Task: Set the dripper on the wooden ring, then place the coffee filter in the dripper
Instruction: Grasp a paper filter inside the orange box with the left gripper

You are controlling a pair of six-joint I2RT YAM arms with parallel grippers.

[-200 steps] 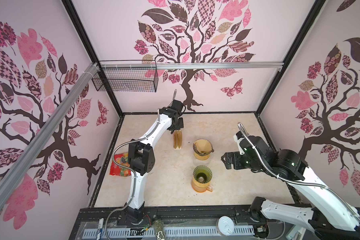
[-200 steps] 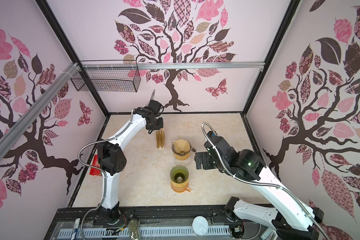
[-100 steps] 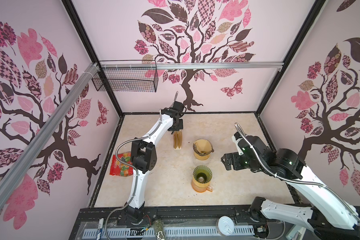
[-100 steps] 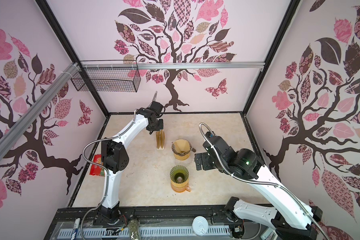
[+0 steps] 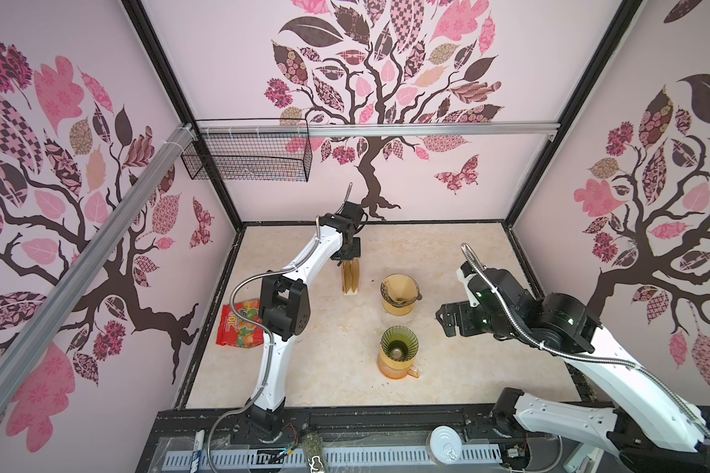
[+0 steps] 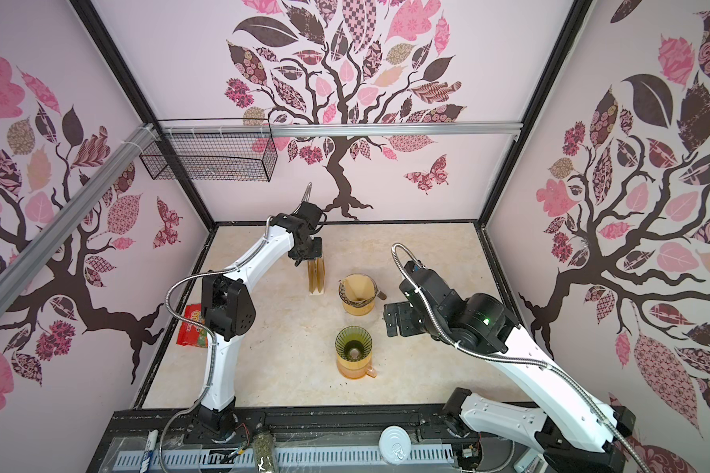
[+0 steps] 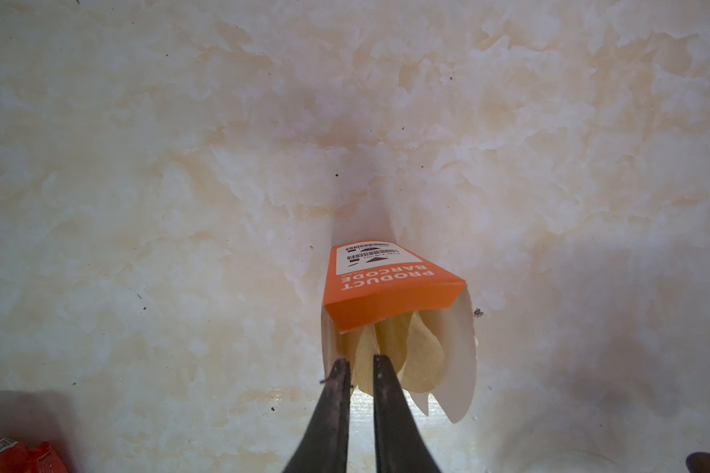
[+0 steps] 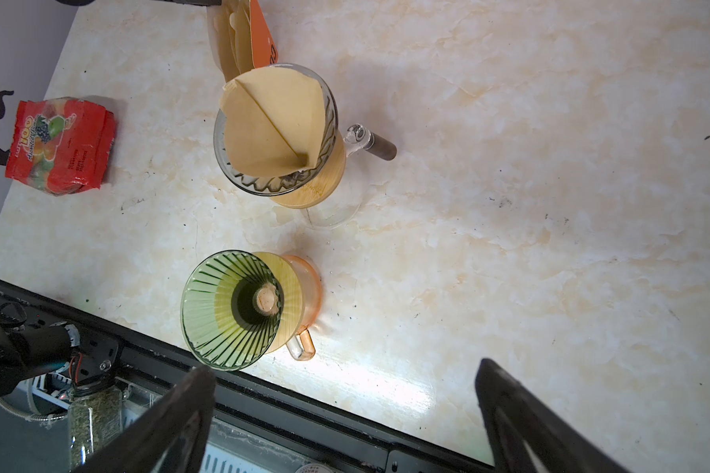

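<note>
Toward the far edge of the tabletop [image 5: 468,254], left of its middle, the left gripper [image 7: 361,365] has its jaws almost together. They are just above the coffee filters [image 7: 365,346], slightly apart and holding none yet. The filters sit in the orange sleeve [image 7: 390,286], which stands upright on the tabletop.

Over the last second little has changed. The left gripper has stayed at the top of the sleeve, and only the arms have shifted slightly. We judge the grasp is not yet made, with the gripper still slowly lowering toward the filters.

Nearer the middle, the clear dripper [image 8: 259,184] already carries a seated filter [image 8: 271,123]. Closer to the near edge, the green dripper [image 8: 230,309] on its orange mug [image 8: 304,303] is empty and is probably the target.

Beside both drippers on the right, the right gripper [image 8: 345,366] hovers empty, its jaws wide apart. A red snack packet [image 5: 240,323] lies by the left edge.
</note>
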